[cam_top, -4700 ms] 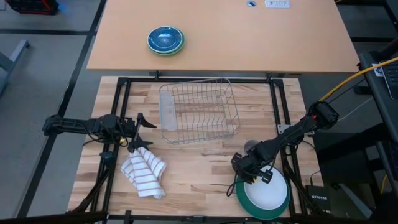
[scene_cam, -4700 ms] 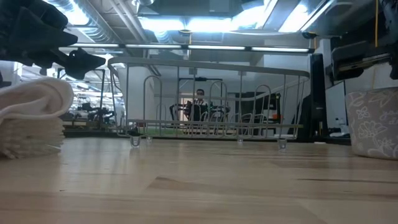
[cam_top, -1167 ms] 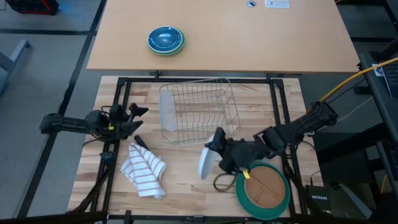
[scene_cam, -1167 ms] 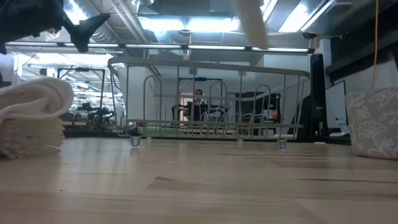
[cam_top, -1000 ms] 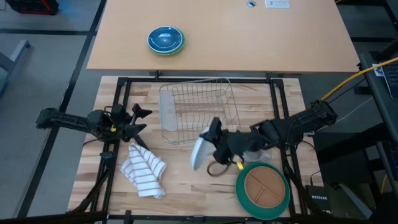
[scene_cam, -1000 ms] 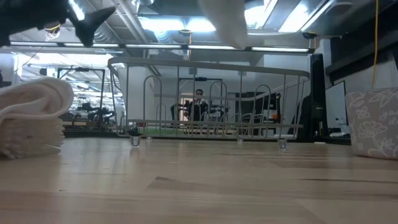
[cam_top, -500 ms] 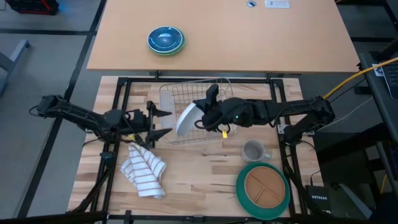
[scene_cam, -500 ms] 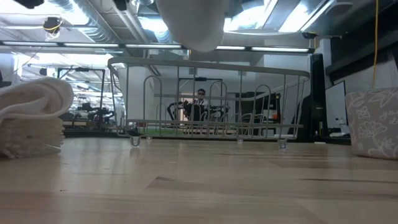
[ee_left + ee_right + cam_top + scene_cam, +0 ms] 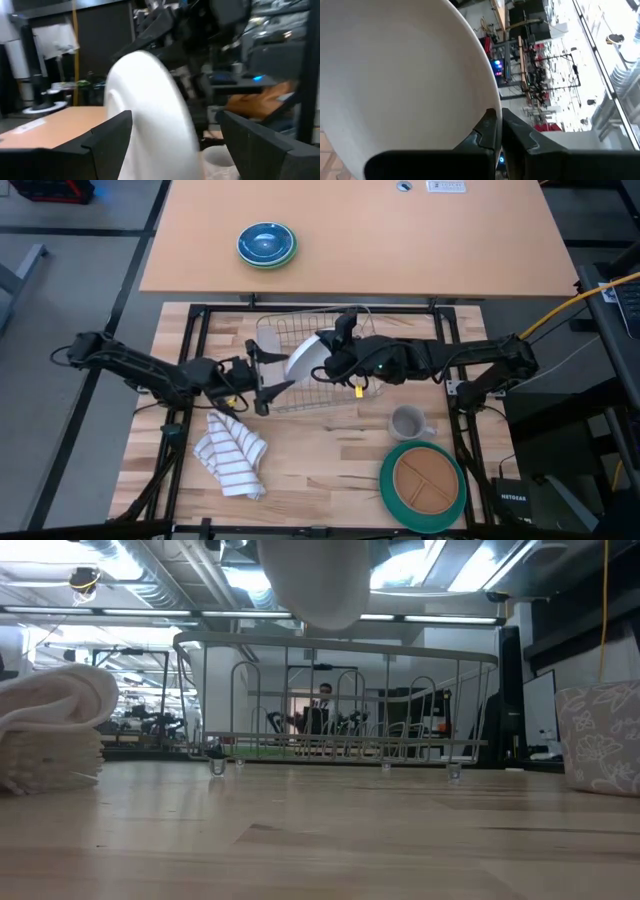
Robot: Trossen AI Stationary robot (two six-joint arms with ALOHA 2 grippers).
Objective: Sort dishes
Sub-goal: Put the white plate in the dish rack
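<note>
Here, from above, my right gripper (image 9: 330,356) holds the small white plate (image 9: 304,357) by its rim, over the wire dish rack (image 9: 345,385). The plate is smooth, round and tilted on its edge. My left gripper (image 9: 270,376) is just beside the plate, at the rack's left side, with its fingers spread wide. The rack is of thin pale metal wires. In front of it on the wooden table (image 9: 310,450) lies a folded towel (image 9: 232,454), white with dark stripes. A small grey mug (image 9: 407,422) stands near the tan plate (image 9: 424,481), which looks like wood and lies on the larger dark green plate (image 9: 393,498). On the far desk, blue bowls (image 9: 266,244) are stacked.

In the low view, the white plate (image 9: 312,580) hangs above the top wire of the rack (image 9: 340,700). The towel (image 9: 52,725) looks soft and ribbed at one side, and a cup with a flower pattern (image 9: 600,735) stands at the other. A person (image 9: 320,710) sits far behind the rack.

In the left wrist view, the white plate (image 9: 150,115) stands between my two dark, open fingers (image 9: 107,137).

In the right wrist view, my fingers (image 9: 492,131) pinch the rim of the glossy white plate (image 9: 395,80).
</note>
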